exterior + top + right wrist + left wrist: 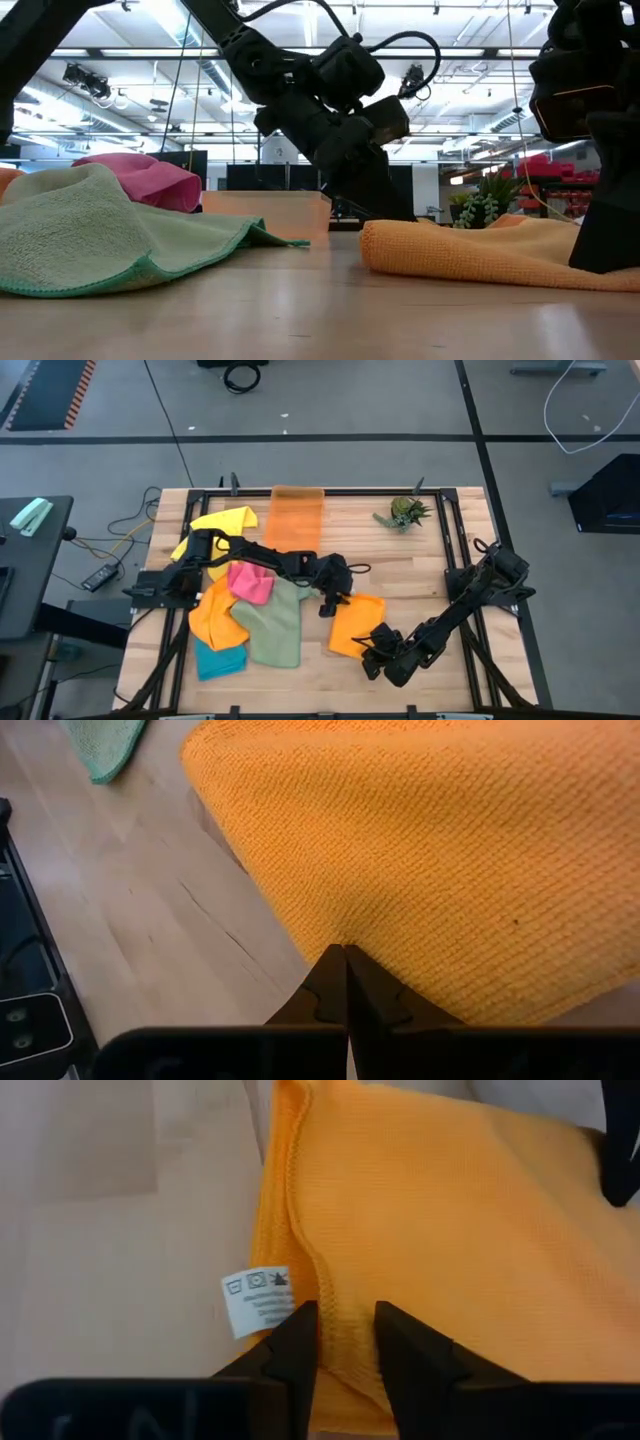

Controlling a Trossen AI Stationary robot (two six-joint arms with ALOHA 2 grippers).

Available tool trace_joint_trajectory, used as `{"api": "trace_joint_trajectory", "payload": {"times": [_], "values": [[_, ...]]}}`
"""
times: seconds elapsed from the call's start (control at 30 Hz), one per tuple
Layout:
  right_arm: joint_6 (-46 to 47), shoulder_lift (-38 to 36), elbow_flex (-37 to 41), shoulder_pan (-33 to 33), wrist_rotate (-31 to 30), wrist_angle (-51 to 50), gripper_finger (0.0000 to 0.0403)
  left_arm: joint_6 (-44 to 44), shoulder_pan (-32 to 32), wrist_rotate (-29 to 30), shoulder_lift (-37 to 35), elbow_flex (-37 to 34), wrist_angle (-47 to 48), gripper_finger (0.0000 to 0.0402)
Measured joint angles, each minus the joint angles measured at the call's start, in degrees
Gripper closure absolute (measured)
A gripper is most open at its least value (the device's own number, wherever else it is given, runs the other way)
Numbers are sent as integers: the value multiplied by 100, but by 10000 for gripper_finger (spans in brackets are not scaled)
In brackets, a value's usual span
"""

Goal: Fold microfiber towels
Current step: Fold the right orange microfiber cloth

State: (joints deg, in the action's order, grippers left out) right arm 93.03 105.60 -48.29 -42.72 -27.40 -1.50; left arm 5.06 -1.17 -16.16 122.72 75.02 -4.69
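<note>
Both arms (327, 603) (372, 650) low over orange towel (357, 624).

A small white care label (257, 1300) is sewn to the hemmed edge of the orange towel (450, 1230), just beside my left gripper (345, 1342). It carries a row of tiny laundry symbols with lines of print beneath, all too small and turned away for me to make out. Nothing else in any view carries writing I can read.
</note>
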Motion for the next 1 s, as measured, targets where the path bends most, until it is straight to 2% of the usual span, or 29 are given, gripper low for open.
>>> {"api": "trace_joint_trajectory", "payload": {"times": [0.17,0.33,0.43,0.6,0.73,0.9,1.0], "values": [[0,0,0,0,0,-12,403,-18,-2,-1,-5,21,9,386],[56,-6,-2,0,45,-86,403,-103,-14,-106,-9,415,270,377],[159,-11,-7,0,73,-162,403,40,-65,-100,-9,856,860,380],[170,-12,-7,0,91,-179,403,520,-133,480,-16,1424,2103,393],[175,-13,-4,22,114,-184,403,566,-193,773,-16,1466,2384,365],[187,-11,-4,22,100,-181,403,358,-162,1808,-13,1460,2312,306],[115,-43,-1,20,1,-204,403,275,-175,1958,-13,1494,2381,276]]}}
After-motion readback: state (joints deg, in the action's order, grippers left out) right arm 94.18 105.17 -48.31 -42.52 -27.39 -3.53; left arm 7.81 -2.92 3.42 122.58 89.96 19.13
